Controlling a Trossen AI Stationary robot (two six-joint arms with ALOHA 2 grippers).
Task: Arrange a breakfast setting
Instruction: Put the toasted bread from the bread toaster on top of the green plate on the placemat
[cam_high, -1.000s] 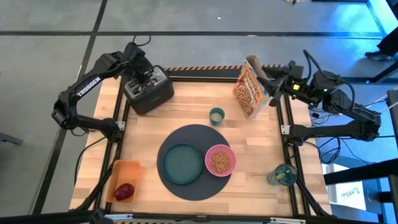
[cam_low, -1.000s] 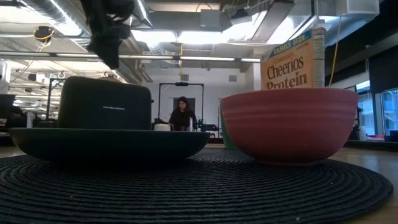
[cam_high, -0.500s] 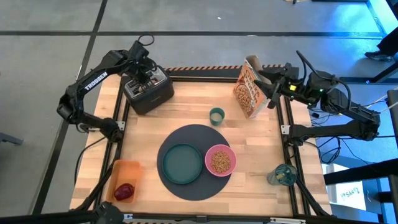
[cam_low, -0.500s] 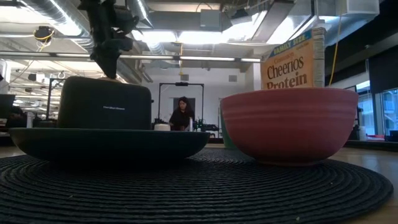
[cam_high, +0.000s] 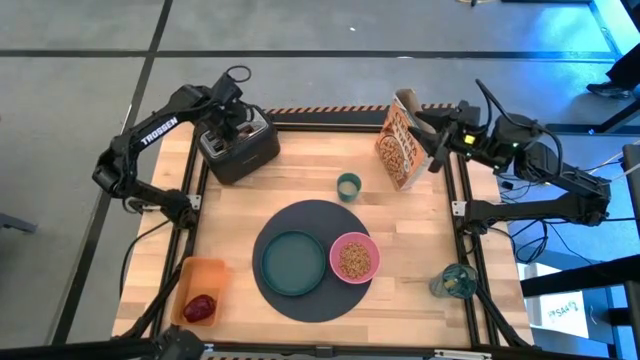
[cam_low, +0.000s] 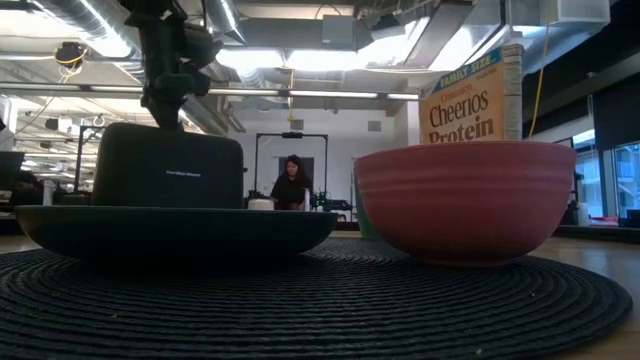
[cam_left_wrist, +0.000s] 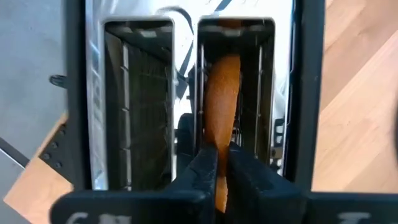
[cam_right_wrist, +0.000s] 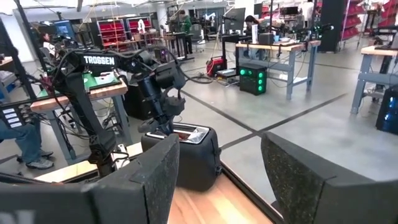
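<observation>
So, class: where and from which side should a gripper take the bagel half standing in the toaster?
Grip its upper edge from straight above. The bagel half stands on edge in a narrow toaster slot, so only the top is reachable. The left gripper already pinches its thin faces.

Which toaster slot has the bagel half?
The slot that the left gripper's fingers reach into: the orange-brown bagel half stands on edge there. The neighbouring slot shows bare wire guides.

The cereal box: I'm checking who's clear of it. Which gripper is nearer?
Right. The right gripper sits open just beside the cereal box; the left gripper is across the table over the toaster, its fingers on the bagel half.
</observation>
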